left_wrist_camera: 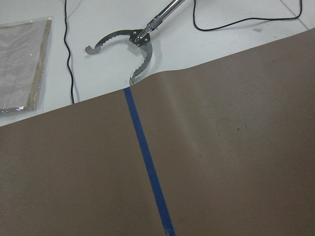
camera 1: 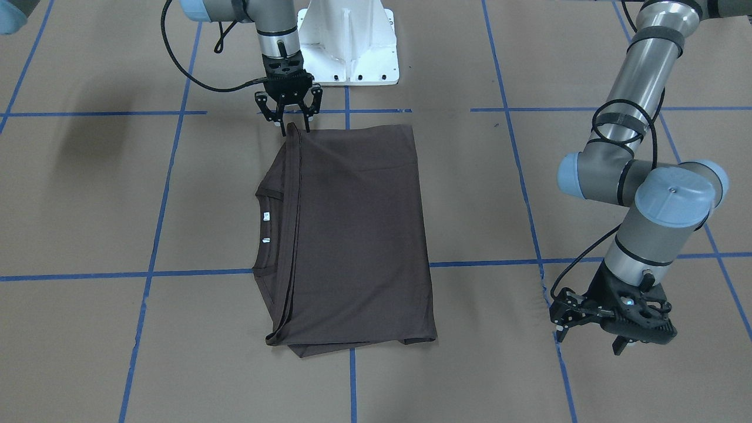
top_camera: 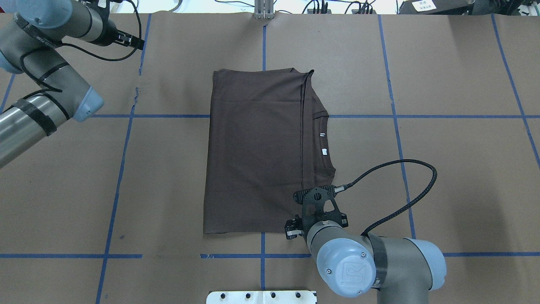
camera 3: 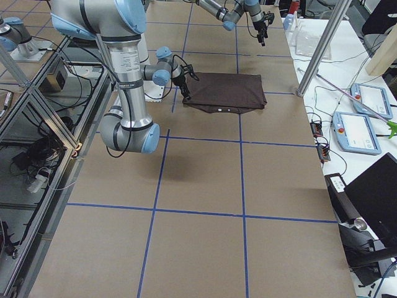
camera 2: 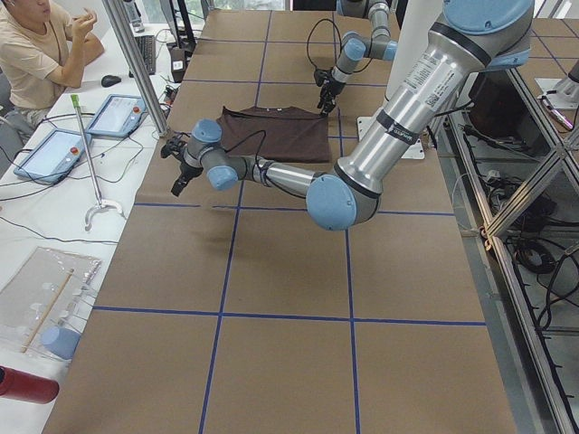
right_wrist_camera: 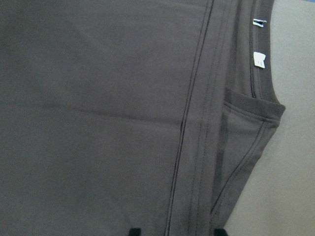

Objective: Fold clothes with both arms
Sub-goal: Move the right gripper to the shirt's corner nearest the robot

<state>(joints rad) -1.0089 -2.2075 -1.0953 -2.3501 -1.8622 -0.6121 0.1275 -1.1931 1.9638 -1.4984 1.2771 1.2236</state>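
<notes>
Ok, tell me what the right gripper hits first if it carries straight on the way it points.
The right gripper points straight down, jaws apart, over a corner of the folded T-shirt. It would meet that cloth first, with the table just beneath. The gap between them is hard to judge.

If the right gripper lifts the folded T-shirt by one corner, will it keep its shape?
Probably not: the T-shirt is thin knit lying in loose layers, so it would likely droop and unfold. It looks light; the right gripper should lift it easily. Pushed, its soft folds would likely bunch rather than slide.
</notes>
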